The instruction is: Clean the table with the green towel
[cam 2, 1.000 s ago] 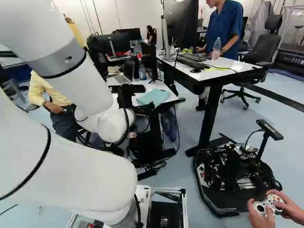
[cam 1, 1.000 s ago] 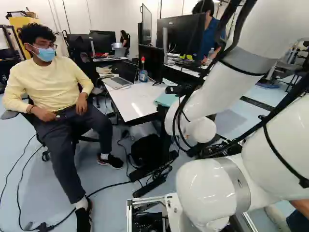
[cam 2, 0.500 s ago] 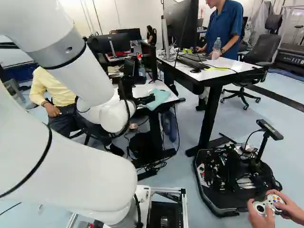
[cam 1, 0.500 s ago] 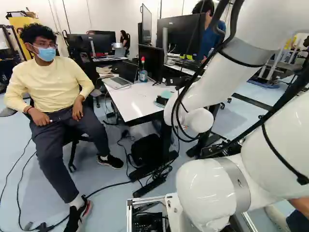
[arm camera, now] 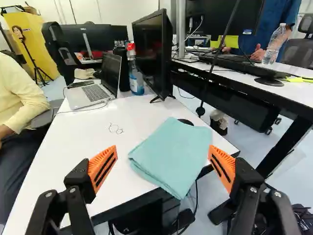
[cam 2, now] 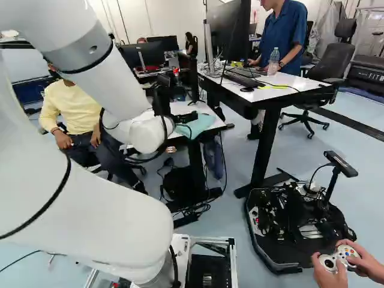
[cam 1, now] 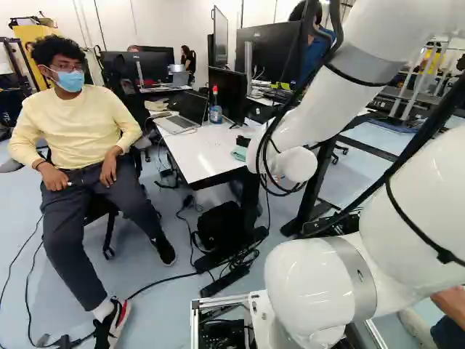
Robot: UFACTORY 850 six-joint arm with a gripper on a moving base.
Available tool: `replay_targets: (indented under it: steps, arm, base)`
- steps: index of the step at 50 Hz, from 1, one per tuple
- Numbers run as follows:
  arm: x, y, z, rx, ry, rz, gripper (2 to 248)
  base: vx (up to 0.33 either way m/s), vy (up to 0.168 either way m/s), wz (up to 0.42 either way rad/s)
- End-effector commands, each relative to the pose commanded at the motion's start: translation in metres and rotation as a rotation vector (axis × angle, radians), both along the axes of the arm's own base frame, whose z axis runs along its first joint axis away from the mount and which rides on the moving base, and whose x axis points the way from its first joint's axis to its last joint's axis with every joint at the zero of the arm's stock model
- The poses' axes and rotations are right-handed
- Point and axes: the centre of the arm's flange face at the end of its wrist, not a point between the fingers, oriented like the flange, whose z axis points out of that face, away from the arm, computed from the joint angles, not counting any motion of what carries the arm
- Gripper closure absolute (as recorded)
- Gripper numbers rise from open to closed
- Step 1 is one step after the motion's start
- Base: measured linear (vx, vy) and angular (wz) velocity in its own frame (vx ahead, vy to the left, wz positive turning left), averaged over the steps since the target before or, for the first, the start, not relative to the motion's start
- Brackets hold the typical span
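The robot's fingers (cam 2: 189, 116) were wide apart, with an orange pad (arm camera: 102, 169) on each one. The green towel (arm camera: 171, 154) was just ahead of the fingers, in the middle of the gap between them. It was folded and lay flat on the white worktop (arm camera: 83, 147), and its near corner poked out over the edge. A bit of a round black thing (arm camera: 186, 121) showed at the towel's far side.

Ahead of the left finger, there was a little dark scribble (arm camera: 116, 129) on the worktop. Farther on past that finger sat an open laptop (arm camera: 93, 93). A bottle with a red top (arm camera: 136, 81) and a black screen (arm camera: 152, 54) stood far ahead of the gap between the fingers. Beyond the right finger was a second worktop (arm camera: 298, 91), with a clear bottle (arm camera: 275, 44) standing on it.
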Motion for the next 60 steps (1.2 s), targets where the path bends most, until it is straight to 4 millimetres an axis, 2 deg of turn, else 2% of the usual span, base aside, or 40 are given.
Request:
replay_targets:
  steps: [60]
  arm:
    - [0.082,-0.029,0.042,0.007,0.128,-0.063,3]
  base:
    - [0.000,0.000,0.000]
